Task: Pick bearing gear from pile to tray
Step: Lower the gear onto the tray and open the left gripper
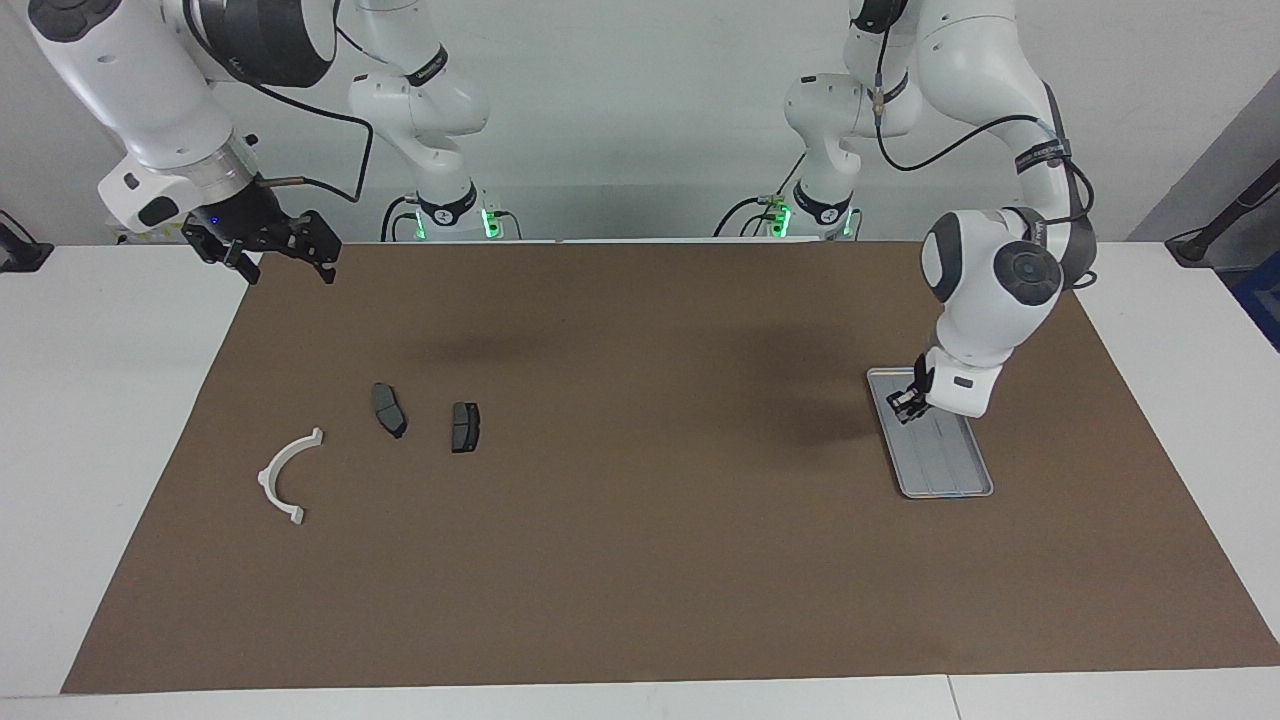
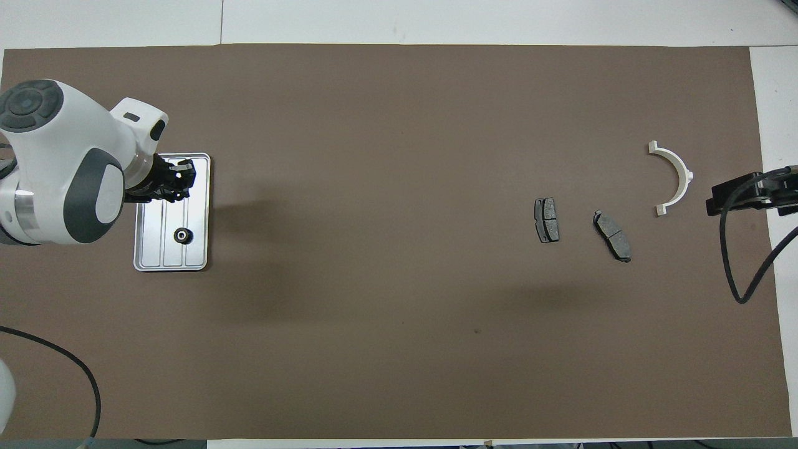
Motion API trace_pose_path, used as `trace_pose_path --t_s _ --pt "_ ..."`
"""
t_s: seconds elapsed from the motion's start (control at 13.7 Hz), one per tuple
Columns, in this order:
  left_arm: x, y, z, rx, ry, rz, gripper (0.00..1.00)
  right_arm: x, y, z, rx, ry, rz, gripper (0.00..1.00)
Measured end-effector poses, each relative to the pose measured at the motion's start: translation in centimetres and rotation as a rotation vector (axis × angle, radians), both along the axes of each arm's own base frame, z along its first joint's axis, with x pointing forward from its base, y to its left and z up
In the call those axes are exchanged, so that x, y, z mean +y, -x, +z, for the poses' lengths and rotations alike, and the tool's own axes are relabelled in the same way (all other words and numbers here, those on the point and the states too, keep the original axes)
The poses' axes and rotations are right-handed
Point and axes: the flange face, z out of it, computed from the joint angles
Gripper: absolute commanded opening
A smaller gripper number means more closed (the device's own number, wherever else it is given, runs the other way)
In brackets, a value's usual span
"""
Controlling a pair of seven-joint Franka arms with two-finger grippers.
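The tray [image 1: 950,470] [image 2: 153,249] lies on the brown mat toward the left arm's end. A small black bearing gear [image 2: 181,235] lies free on it; in the facing view my hand hides it. My left gripper [image 1: 908,400] [image 2: 179,179] hangs just over the tray, closed, most likely on something. The pile toward the right arm's end is a white semicircular bracket [image 1: 285,475] [image 2: 676,174] and two dark grey brake-pad plates [image 1: 389,409] [image 1: 465,426] [image 2: 547,219] [image 2: 612,235]. No black rings show there. My right gripper [image 1: 280,250] [image 2: 748,196] waits open over the mat's edge.
The brown mat [image 1: 640,560] covers most of the white table. A black cable [image 2: 739,274] hangs from the right arm over the mat's edge.
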Motion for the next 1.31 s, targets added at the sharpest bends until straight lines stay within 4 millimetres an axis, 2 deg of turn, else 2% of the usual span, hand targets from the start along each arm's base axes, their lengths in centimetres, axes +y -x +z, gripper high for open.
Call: trace_pose_path --t_s 0.07,0.22,0.37,0.58,0.95,1.17,1.24,1.31 --pt "1.1 -0.1 -0.4 -0.013 0.003 -0.006 0.0 -0.1 0.0 0.0 0.001 0.01 0.001 1.0" --pt "1.8 0.1 -1.8 -0.054 0.006 -0.007 0.0 -0.2 0.0 0.0 0.002 0.023 0.002 1.0" --pt "1.5 0.7 -3.2 -0.067 0.01 -0.014 0.0 -0.2 0.0 0.0 0.002 0.025 0.002 1.0" --pt "1.0 1.3 -4.3 -0.061 0.012 -0.022 0.0 -0.2 0.0 0.0 0.003 0.025 0.002 1.0" --pt "1.1 2.5 -7.1 -0.085 0.015 -0.024 0.0 -0.2 0.0 -0.1 0.004 0.025 0.002 1.0" --pt "1.1 2.7 -7.6 -0.082 0.015 -0.023 0.0 -0.2 0.0 -0.1 0.004 0.025 0.002 1.0" --pt "1.1 2.7 -7.6 -0.082 0.015 -0.023 0.03 -0.2 0.0 -0.1 0.005 0.025 0.002 1.0" --pt "1.1 2.7 -7.6 -0.082 0.015 -0.023 0.29 -0.2 0.0 -0.1 0.005 0.025 0.002 1.0"
